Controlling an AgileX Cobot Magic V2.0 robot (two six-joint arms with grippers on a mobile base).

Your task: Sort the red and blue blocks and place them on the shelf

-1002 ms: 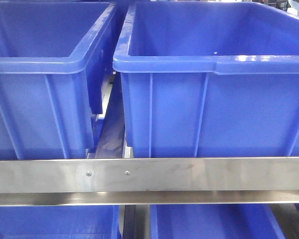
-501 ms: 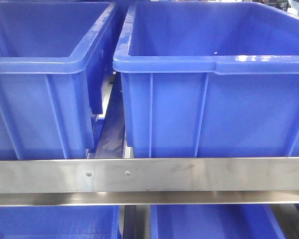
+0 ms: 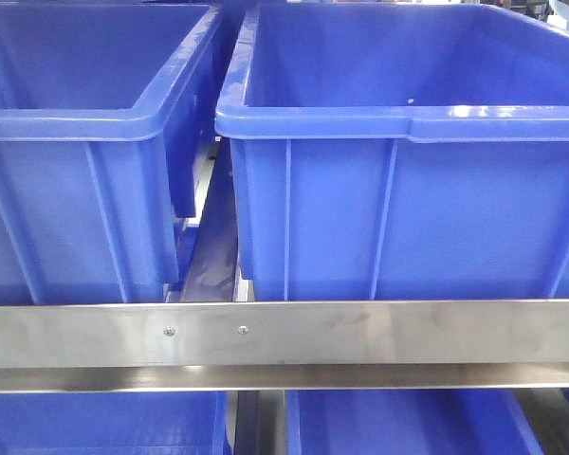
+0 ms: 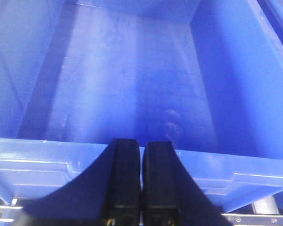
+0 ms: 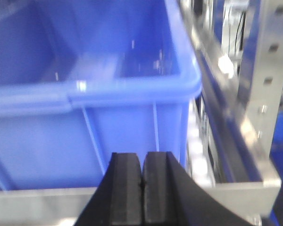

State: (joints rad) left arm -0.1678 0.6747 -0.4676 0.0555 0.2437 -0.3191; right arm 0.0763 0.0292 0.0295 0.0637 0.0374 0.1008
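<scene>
Red and blue blocks: none in view, location unknown. Left pincer (image 4: 141,155) closed, empty, above large blue plastic bin (image 4: 132,94). Right pincer (image 5: 142,169) likewise closed, empty, before brushed-steel shelf crossbar (image 3: 379,332). Placing not evident; progress unclear.

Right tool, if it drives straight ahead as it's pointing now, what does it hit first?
Likely the front wall of the blue bin, just below its rim. The right tool is shut with nothing visible between; depth is unclear.
</scene>
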